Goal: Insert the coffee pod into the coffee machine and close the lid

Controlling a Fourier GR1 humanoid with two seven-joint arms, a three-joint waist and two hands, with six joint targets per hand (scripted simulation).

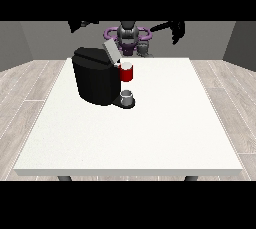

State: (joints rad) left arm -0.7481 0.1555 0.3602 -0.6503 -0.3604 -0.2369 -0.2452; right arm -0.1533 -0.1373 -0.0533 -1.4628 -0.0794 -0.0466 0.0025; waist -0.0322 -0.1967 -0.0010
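The coffee machine (pixel 95 80) sat toward the far left part of the white counter (pixel 150 133), its lid (pixel 109 51) tilted up and open, so the closing step was plainly not done. A red thing at the machine (pixel 127 72) showed at the front, just under the raised lid. Below it, on the machine's base, sat a small grey thing (pixel 127 94); that was a cup, but the pod's place stayed unsettled from this angle.

Both arms were up high and wide, well apart from the machine. The hand at the view's left (pixel 83 24) hung dark against the back wall, and the hand at the view's right (pixel 176 29) did the same on the other side. Whether the fingers were released or clenched, I could not tell for either hand, though neither seemed to carry anything.

By my judgement the job was at its last step: pod picked up, pod inserted, lid to shut.

Room was generous: the near half and the whole right side of the counter lay open, and the machine stood back from the left edge
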